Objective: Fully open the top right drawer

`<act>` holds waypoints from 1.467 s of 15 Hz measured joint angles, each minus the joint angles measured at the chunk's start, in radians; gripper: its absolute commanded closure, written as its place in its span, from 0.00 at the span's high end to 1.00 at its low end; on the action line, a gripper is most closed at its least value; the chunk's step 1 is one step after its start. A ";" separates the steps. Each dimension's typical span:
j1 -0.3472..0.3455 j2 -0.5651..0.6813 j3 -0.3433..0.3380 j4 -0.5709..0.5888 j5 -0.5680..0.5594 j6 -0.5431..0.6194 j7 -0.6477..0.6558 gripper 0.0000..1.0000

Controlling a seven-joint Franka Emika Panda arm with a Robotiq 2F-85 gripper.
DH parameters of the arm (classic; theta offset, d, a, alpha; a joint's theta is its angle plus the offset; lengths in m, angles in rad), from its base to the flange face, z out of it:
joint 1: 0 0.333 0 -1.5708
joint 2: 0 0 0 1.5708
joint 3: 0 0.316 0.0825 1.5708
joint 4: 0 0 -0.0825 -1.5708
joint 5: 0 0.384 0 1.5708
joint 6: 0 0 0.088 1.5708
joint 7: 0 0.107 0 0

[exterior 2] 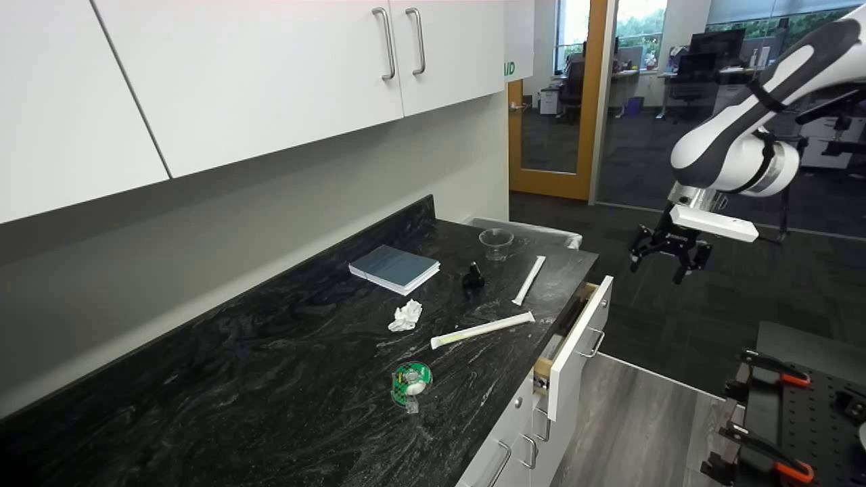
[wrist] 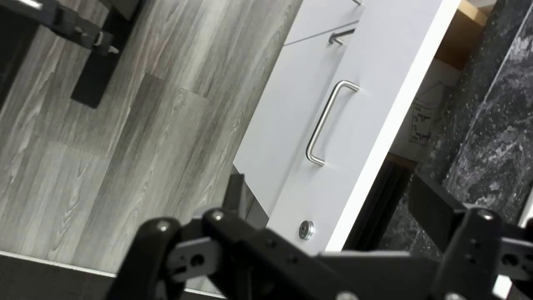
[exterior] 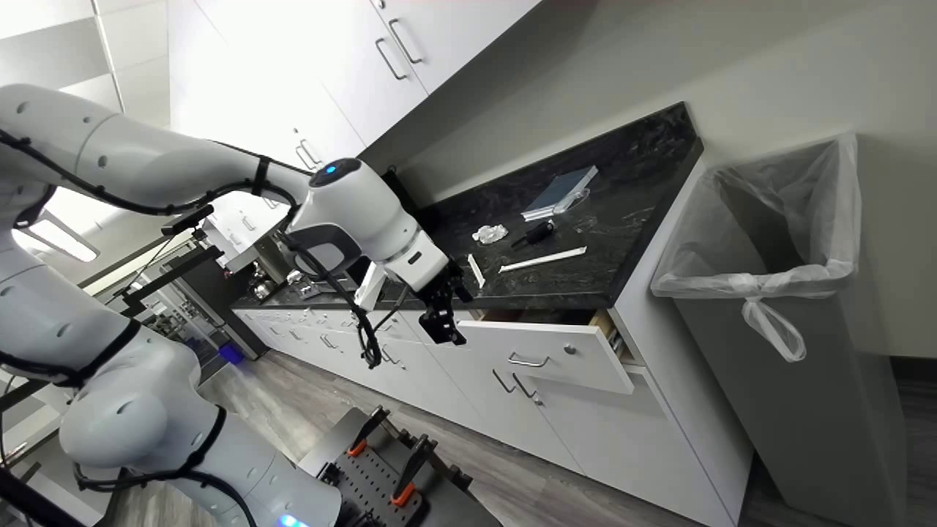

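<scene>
The top right drawer (exterior: 487, 342) has a flat white front and stands pulled part way out, with its tan wooden box side showing below the dark counter; it also shows in an exterior view (exterior 2: 575, 362) and the wrist view (wrist: 377, 93). Its silver bar handle (exterior: 528, 363) shows in an exterior view (exterior 2: 594, 343) and the wrist view (wrist: 324, 121). My gripper (exterior: 443, 333) hangs in the air in front of the drawer, apart from front and handle. In an exterior view (exterior 2: 666, 260) and the wrist view (wrist: 333, 198) its fingers are spread wide with nothing between them.
The black counter (exterior 2: 270, 379) bears a blue book (exterior 2: 394, 267), crumpled paper (exterior 2: 406, 316), two white wrapped sticks (exterior 2: 482, 329), a tape roll (exterior 2: 411, 380) and a clear cup (exterior 2: 496, 243). A grey bin (exterior: 798, 380) stands beside the cabinet. A black perforated platform (exterior: 373, 476) stands near the arm base.
</scene>
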 measured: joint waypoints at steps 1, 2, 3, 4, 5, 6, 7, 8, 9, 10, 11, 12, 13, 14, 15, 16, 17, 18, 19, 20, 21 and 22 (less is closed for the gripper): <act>0.015 0.026 -0.003 0.000 0.087 0.042 -0.040 1.00; 0.032 0.049 -0.006 0.001 0.173 0.078 -0.082 1.00; 0.047 0.071 -0.005 0.004 0.260 0.108 -0.125 1.00; 0.061 0.093 -0.002 0.009 0.349 0.132 -0.174 1.00; 0.072 0.116 0.003 0.017 0.432 0.146 -0.222 1.00; 0.080 0.143 0.010 0.029 0.515 0.156 -0.273 1.00; 0.084 0.174 0.020 0.044 0.588 0.164 -0.319 1.00; 0.086 0.207 0.030 0.062 0.652 0.170 -0.360 1.00; 0.086 0.244 0.039 0.086 0.711 0.175 -0.399 1.00; 0.086 0.281 0.046 0.112 0.762 0.180 -0.432 1.00; 0.086 0.323 0.052 0.143 0.807 0.188 -0.462 1.00; 0.086 0.364 0.055 0.173 0.840 0.195 -0.486 1.00; 0.086 0.405 0.057 0.204 0.862 0.198 -0.502 1.00; 0.086 0.446 0.057 0.235 0.878 0.199 -0.513 1.00; 0.086 0.483 0.057 0.263 0.888 0.199 -0.519 1.00; 0.086 0.518 0.058 0.290 0.898 0.201 -0.528 1.00; 0.086 0.549 0.061 0.315 0.912 0.207 -0.539 1.00; 0.086 0.575 0.065 0.339 0.934 0.213 -0.555 1.00; 0.086 0.596 0.069 0.361 0.960 0.217 -0.577 0.98; 0.086 0.608 0.074 0.379 0.991 0.221 -0.606 0.82; 0.087 0.617 0.078 0.395 1.026 0.223 -0.637 0.85; 0.087 0.623 0.081 0.410 1.064 0.223 -0.672 0.81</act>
